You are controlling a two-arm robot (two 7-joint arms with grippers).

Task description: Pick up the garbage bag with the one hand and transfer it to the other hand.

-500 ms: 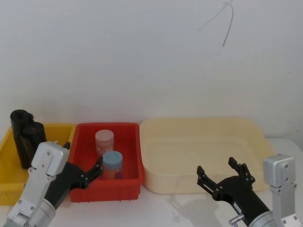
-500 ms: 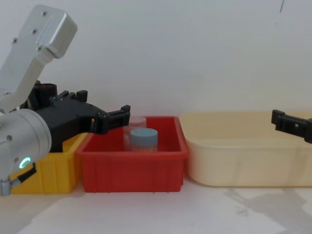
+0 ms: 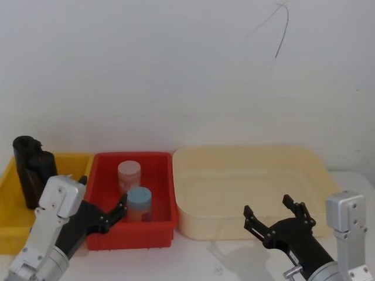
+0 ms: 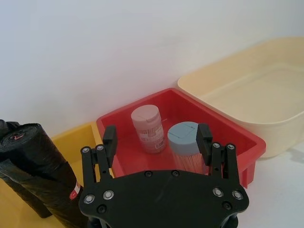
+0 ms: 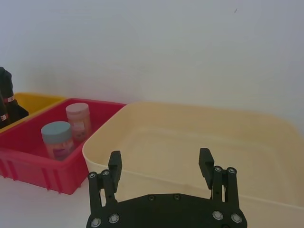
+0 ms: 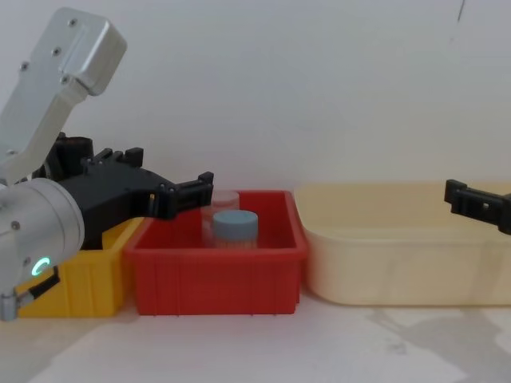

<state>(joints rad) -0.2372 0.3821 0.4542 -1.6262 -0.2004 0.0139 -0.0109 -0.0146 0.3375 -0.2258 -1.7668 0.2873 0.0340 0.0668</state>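
Observation:
The garbage bag [image 4: 40,164], a thick black roll with a red-and-white label low on its side, stands upright in the yellow bin [image 4: 76,137], with a narrower lumpy black roll [image 4: 16,194] just behind it. In the head view the black rolls [image 3: 26,175] stand together at the far left. My left gripper [image 4: 157,135] is open and empty. It hovers at the near left corner of the red bin [image 3: 161,225], to the right of the bag and apart from it. My right gripper [image 3: 268,206] is open and empty in front of the cream tub [image 3: 246,175].
The red bin holds a pink-lidded jar [image 3: 129,174] and a blue-lidded jar [image 3: 139,202], straight ahead of my left gripper [image 6: 172,171]. The large cream tub [image 6: 383,263] stands at the right. The wall [image 3: 187,70] rises close behind all three containers.

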